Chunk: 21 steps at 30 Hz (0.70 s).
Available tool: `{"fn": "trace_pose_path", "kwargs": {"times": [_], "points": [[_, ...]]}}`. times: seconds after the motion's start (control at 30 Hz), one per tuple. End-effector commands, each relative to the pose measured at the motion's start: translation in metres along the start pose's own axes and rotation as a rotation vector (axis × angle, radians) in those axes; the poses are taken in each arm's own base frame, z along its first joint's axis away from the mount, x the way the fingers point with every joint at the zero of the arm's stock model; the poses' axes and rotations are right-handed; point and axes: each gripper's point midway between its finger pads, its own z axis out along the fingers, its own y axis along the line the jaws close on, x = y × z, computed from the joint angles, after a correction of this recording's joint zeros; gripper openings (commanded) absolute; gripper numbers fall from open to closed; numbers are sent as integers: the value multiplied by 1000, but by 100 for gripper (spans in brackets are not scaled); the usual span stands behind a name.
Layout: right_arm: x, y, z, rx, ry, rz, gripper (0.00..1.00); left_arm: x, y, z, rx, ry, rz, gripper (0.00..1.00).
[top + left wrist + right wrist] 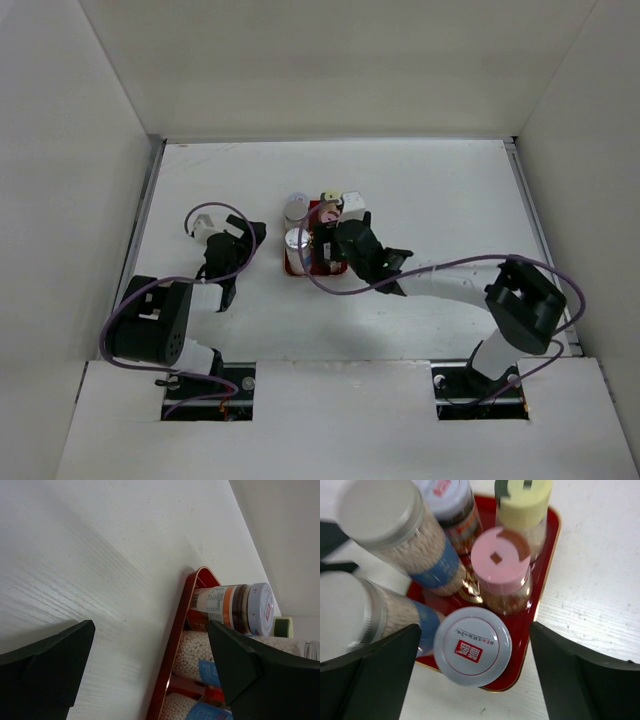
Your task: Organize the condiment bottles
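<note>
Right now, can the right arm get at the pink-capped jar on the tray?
Probably yes: the open right gripper is close to the pink-capped jar with nothing covering it. The white-lidded jar and yellow-capped jar stand close, leaving little room beside it.

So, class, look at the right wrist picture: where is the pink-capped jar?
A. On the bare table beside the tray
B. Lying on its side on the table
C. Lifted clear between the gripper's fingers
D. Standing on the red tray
D: the pink-capped jar stands upright with its base on the red tray, inside the tray's gold rim.
</note>
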Motion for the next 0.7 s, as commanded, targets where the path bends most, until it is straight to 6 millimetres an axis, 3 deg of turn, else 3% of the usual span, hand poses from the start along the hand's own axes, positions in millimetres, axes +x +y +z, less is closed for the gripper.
{"fn": "trace_pose_path", "kwargs": {"times": [0.0,0.07,0.2,0.27,0.4,0.57,0.67], "points": [[-60,3,-30,-17,-160,78,100,-14,-8,-1,5,-50,-5,100],[-60,-11,-40,10,-166,80,100,-13,-6,-1,-7,-41,-5,100],[-58,-72,-49,158,-211,132,100,-16,-9,-2,-15,-47,2,100],[-53,-102,-49,225,-219,169,100,-15,-7,-1,-20,-44,2,100],[-35,-144,-45,321,-203,214,100,-15,-10,-1,-15,-44,5,100],[-16,-166,-29,373,-179,221,100,-15,-10,-1,-14,-43,7,100],[-9,-165,-21,365,-160,212,100,-14,-13,0,-5,-41,10,100]]}}
